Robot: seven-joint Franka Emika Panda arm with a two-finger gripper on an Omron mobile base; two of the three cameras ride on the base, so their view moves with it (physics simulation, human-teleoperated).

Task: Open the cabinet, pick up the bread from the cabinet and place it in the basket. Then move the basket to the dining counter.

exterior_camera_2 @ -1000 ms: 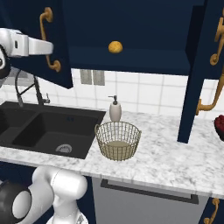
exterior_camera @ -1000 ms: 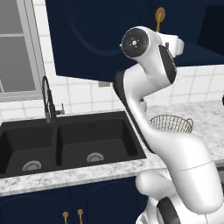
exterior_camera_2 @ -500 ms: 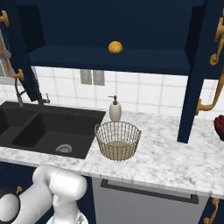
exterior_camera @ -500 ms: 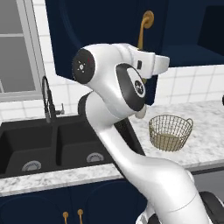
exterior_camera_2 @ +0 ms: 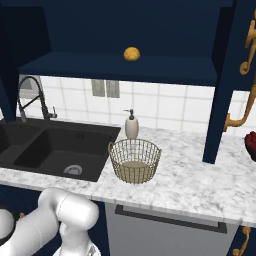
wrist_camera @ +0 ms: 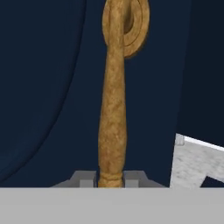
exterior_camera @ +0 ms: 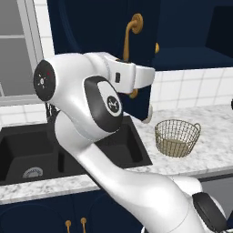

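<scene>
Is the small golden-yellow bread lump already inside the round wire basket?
No, the bread sits on the open navy cabinet's shelf, above the wire basket.

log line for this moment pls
phase: opening cabinet | gripper: shut on door handle | bread: on cabinet shelf | basket: empty, on worktop

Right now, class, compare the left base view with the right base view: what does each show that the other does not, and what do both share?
Left base view alone: the robot's white arm reaching up to the brass handle of the swung-open navy cabinet door, and a window at far left.

Right base view alone: a full view of the golden bread sitting on the open cabinet shelf, the white soap dispenser, and a curved faucet.

Both: the empty wire basket on the marble worktop beside the black double sink.
</scene>
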